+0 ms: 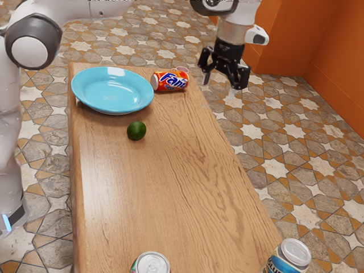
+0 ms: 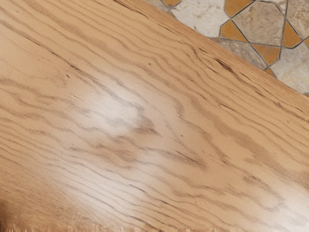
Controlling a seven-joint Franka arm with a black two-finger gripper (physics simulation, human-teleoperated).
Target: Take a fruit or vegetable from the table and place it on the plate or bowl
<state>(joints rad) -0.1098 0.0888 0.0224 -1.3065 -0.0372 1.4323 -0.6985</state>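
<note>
A green lime (image 1: 136,130) lies on the wooden table (image 1: 170,182), just in front of a light blue plate (image 1: 112,89) at the table's far end on the exterior view's left. My black gripper (image 1: 223,75) hangs open high above the table's far end, toward the exterior view's right of the plate and well away from the lime, with nothing between its fingers. In the wrist view bare wood grain of the table (image 2: 135,125) lies under my hand, with the table's edge and tiled floor (image 2: 251,24) at one corner.
An orange Fanta can (image 1: 169,81) lies on its side beside the plate, to the exterior view's left of the gripper. Two upright cans stand at the table's near end: one (image 1: 151,263) at the front edge, another (image 1: 289,257) at the front right corner. Orange walls (image 1: 318,34) rise behind.
</note>
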